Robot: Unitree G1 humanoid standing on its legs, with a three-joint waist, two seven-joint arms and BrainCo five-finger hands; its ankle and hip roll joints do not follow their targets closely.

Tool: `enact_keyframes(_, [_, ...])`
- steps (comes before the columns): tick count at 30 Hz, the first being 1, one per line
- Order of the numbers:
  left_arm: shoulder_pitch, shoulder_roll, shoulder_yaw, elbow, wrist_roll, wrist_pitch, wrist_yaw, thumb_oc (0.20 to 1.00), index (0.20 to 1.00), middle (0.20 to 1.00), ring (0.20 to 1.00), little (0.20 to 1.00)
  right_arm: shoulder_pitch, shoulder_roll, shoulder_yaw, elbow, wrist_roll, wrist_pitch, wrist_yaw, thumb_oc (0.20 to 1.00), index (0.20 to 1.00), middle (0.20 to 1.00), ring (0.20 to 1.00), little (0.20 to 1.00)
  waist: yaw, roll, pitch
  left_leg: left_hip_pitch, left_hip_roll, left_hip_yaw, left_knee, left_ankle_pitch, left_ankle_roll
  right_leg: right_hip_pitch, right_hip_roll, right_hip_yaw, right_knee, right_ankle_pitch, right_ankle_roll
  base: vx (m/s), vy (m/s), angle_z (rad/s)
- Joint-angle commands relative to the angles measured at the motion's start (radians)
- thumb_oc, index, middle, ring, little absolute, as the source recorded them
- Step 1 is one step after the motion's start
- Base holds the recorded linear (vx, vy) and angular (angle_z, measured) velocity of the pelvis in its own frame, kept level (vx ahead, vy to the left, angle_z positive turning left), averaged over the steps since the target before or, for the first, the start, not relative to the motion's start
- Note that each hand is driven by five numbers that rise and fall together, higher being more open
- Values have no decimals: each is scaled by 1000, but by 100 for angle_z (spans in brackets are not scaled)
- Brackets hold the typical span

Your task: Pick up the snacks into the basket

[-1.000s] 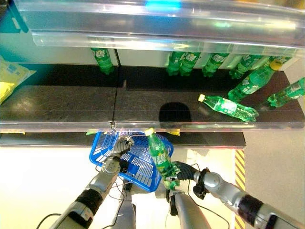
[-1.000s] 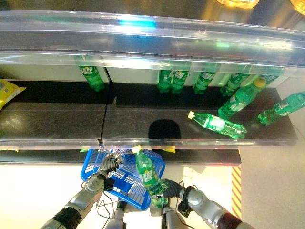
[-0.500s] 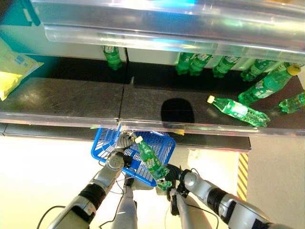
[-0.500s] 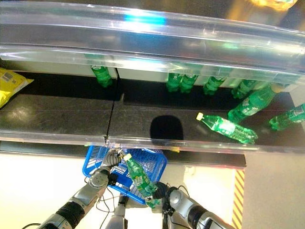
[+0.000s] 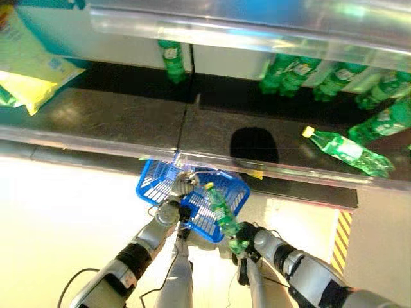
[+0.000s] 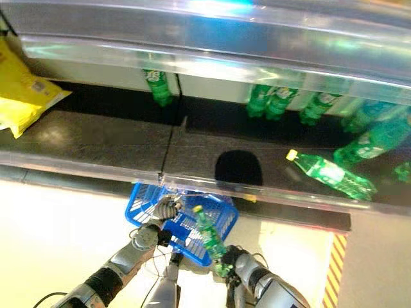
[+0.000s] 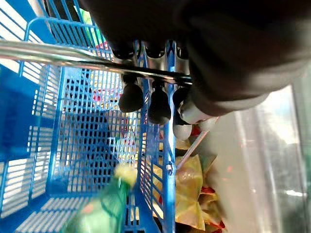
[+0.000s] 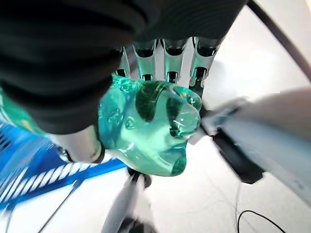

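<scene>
While clamped by its base in the right hand point(image 5: 249, 235), fingers and thumb curled round the green plastic, the green bottle point(image 5: 223, 215) tilts with its yellow cap toward the shelf's front edge, neck and cap over the open blue basket point(image 5: 160, 183). Seen from the right wrist: the bottle's moulded bottom pressed against the palm, fingers point(image 8: 167, 60) wrapped behind it. Seen from the left wrist: the yellow cap and green shoulder just inside the basket's mesh wall.

Held up below the shelf's front edge by the left hand point(image 5: 182, 186), fingers point(image 7: 130, 94) curled over the metal handle point(image 7: 73, 57), the basket hangs tilted, its far rim tucked under the clear lip of the shelf point(image 5: 115, 115). Past the basket's mesh, in the left wrist view, yellow snack packets point(image 7: 192, 194) with touches of red.

On the dark shelf, toward its right end, a second green bottle point(image 5: 350, 151) lying on its side, cap pointing left. Along the back edge, more green bottles point(image 5: 172, 59) standing in a row, with others leaning at the right end. At the left end, a yellow snack bag point(image 5: 29, 67) standing upright, well apart from the bottles.
</scene>
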Motion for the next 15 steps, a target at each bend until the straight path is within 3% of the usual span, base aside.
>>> enact_keyframes(1, [-118,-16,7,-170,-5,-62,-7,200,200,200,200,200,-24,18,-48,-50,97,-25,-30,200,200,200,200,200,-7,6,-10,-18,-37,56,43,-38,36,46,-58,43,-61,-4,121,4,13,18])
enact_keyframes(6, [-114,-19,1,-185,-8,-57,-11,200,200,200,200,200,11,15,-106,-51,194,-34,-46,200,200,200,200,200,-3,12,-10,-30,-42,51,47,-40,38,40,-66,36,-60,-6,121,2,5,4])
enact_keyframes(15, [-91,-11,5,-212,-14,-55,-10,200,200,200,200,200,30,19,-104,-66,208,-44,-62,200,200,200,200,200,-8,8,-10,-50,-42,56,57,-42,39,16,-63,40,-52,-4,119,0,0,0])
